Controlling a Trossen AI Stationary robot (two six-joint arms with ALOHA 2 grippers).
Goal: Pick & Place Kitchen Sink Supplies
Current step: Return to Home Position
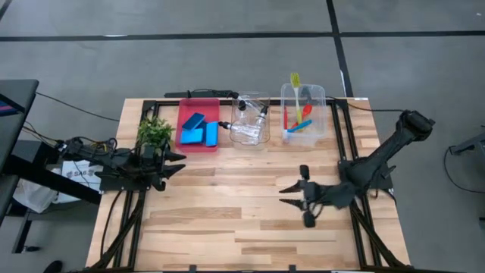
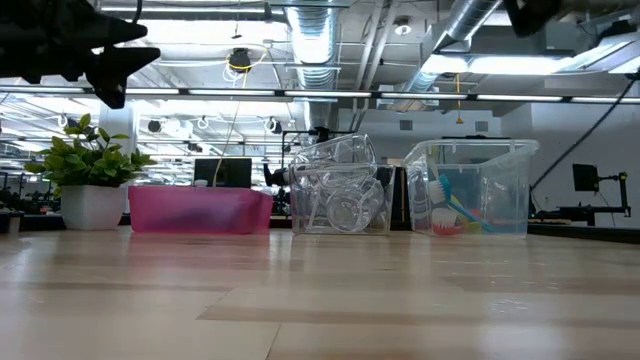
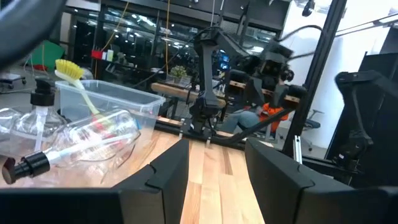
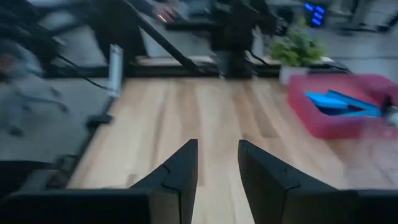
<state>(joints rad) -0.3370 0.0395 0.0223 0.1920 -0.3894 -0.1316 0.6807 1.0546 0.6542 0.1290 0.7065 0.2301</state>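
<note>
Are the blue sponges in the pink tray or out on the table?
In. From above, the blue sponges lie inside the pink tray, none on the table. The left gripper and right gripper hover open, away from it.

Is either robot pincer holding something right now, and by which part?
Nothing: the left pincer and the right pincer are both open and empty.

Large letters show on the white bag left of the table.

Table (image 1: 250, 220): pale wood planks, smooth, faint sheen. Tray (image 1: 198, 103), 11 o'clock on table: pink-red plastic, slightly translucent. Bins (image 1: 324, 91), 12 to 1 o'clock: clear glossy plastic. Sponges (image 1: 194, 121): blue, matt. Bottles (image 3: 93, 134): clear plastic, black caps.
</note>
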